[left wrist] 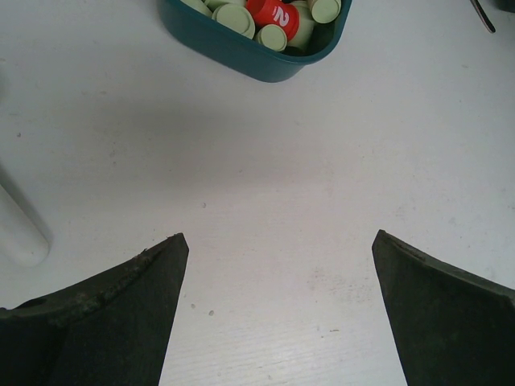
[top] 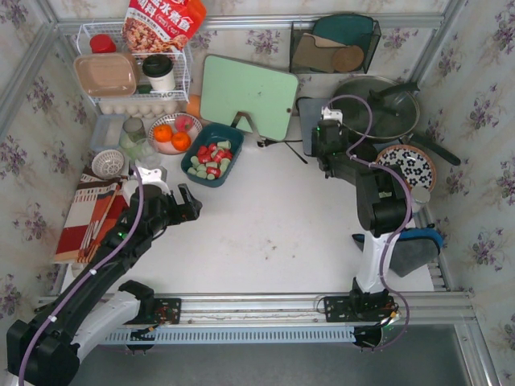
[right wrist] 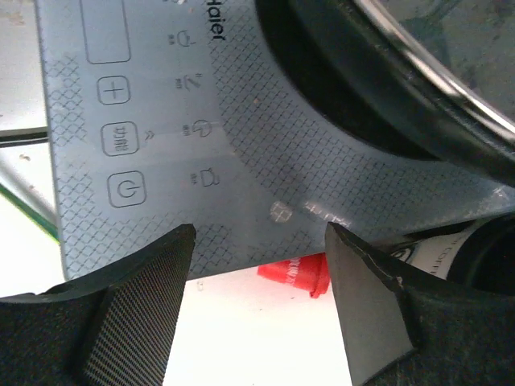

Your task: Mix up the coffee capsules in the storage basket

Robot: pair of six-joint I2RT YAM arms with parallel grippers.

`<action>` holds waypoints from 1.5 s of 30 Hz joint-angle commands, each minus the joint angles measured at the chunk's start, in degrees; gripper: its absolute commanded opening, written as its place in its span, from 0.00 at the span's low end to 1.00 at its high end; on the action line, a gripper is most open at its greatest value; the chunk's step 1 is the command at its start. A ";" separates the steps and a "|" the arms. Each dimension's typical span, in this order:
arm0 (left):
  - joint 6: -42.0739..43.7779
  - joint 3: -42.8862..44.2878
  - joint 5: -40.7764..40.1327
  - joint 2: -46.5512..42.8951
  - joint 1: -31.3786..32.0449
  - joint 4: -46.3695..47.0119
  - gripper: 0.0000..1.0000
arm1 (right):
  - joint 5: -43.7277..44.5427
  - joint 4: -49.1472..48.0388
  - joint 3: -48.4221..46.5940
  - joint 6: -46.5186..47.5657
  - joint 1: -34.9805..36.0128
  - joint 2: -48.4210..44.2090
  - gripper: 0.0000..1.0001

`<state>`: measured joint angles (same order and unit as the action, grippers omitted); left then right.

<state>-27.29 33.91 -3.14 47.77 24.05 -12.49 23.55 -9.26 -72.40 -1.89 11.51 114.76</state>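
The teal storage basket (top: 238, 135) sits at the back left of the white table, holding several red and pale green coffee capsules (top: 211, 159). My left gripper (top: 191, 205) is open and empty, well above the table just in front of the basket. In the left wrist view the basket (left wrist: 241, 56) and its capsules (left wrist: 273, 16) lie at the top edge, ahead of the left gripper (left wrist: 278, 241). My right gripper (top: 322, 143) is open over the induction cooker's front edge. In its wrist view, one red capsule (right wrist: 294, 273) lies on its side, partly under the cooker edge, beyond the right gripper (right wrist: 257, 233).
A green cutting board (top: 249, 96) stands behind the basket. A bowl of oranges (top: 173, 133) is left of it. The induction cooker (right wrist: 161, 161) carries a pan (top: 378, 104). A patterned plate (top: 406, 165) is at the right, a white wire rack (top: 137, 72) and a black mesh tray (top: 334, 44) at the back.
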 commanded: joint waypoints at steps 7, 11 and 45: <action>-0.28 0.20 0.41 0.37 0.03 1.10 0.99 | 2.00 2.72 6.52 8.16 -1.11 -3.41 0.73; -0.31 0.24 0.46 0.62 0.03 1.33 0.99 | -3.45 -0.36 11.43 8.34 -1.03 -8.56 0.73; -0.63 0.24 1.54 1.78 0.03 1.88 0.99 | -29.56 11.57 1.31 14.17 -7.21 -0.74 0.72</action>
<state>-27.31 33.89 -2.61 49.45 24.05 -12.29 -3.22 4.38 -73.56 8.29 3.01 116.25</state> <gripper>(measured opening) 0.994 0.728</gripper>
